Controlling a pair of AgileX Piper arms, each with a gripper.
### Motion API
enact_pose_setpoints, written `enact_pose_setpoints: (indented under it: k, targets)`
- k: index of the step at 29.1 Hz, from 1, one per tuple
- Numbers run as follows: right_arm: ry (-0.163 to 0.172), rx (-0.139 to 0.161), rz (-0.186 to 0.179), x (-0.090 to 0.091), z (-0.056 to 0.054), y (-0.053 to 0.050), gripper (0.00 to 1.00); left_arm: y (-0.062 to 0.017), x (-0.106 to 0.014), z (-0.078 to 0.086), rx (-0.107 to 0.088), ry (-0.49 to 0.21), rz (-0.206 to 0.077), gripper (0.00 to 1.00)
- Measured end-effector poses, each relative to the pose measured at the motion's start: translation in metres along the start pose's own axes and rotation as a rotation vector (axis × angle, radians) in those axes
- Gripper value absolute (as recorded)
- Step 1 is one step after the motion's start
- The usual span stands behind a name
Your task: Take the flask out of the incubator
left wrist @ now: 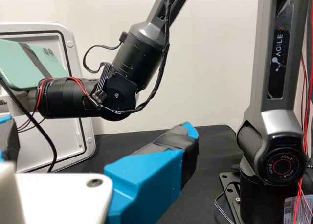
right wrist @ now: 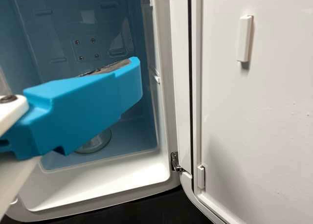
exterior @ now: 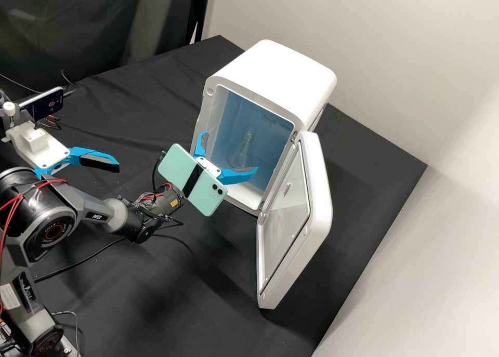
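Observation:
The white incubator (exterior: 291,76) stands on the black bench with its door (exterior: 296,216) swung open toward the front. A clear glass flask (exterior: 244,148) stands upright on the blue-lit floor inside. My right gripper (exterior: 228,152) is open at the incubator's mouth, one blue finger on either side in front of the flask and not touching it. In the right wrist view one blue finger (right wrist: 83,106) crosses the chamber, and the flask's base (right wrist: 97,143) shows beneath it. Far to the left, my left gripper (exterior: 86,164) hangs open and holds nothing; both fingers (left wrist: 161,170) of it show in its wrist view, one only partly.
A mint-green phone (exterior: 192,180) is fixed to the right arm's wrist, just in front of the incubator. The open door stands to the right of the gripper's path. Another phone (exterior: 47,101) is fixed to the left arm's wrist, with cables, at the far left. The bench's edge (exterior: 374,242) runs close behind the door.

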Motion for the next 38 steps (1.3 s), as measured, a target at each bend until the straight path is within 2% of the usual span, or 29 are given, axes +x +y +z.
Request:
enact_pose_setpoints:
  k: [19,22,25,29,31,34,38]
  targets:
    - [0.000,0.000,0.000,0.000,0.000,0.000,1.00,-0.0011,0.000,0.000,0.000,0.001,-0.004,1.00]
    - [0.000,0.000,0.000,0.000,0.000,0.000,1.00,-0.0036,-0.002,-0.003,0.005,0.004,-0.015,1.00]
    - [0.000,0.000,0.000,0.000,0.000,0.000,1.00,-0.0088,-0.004,-0.013,0.014,0.031,-0.037,1.00]
    - [0.000,0.000,0.000,0.000,0.000,0.000,1.00,-0.0129,-0.009,-0.037,0.012,0.112,-0.059,1.00]
    - [0.000,0.000,0.000,0.000,0.000,0.000,1.00,-0.0128,-0.013,-0.049,0.009,0.152,-0.060,1.00]
    - [0.000,0.000,0.000,0.000,0.000,0.000,1.00,-0.0111,-0.021,-0.064,-0.010,0.196,-0.058,1.00]
    - [0.000,0.000,0.000,0.000,0.000,0.000,1.00,-0.0054,-0.035,-0.072,-0.042,0.223,-0.043,1.00]
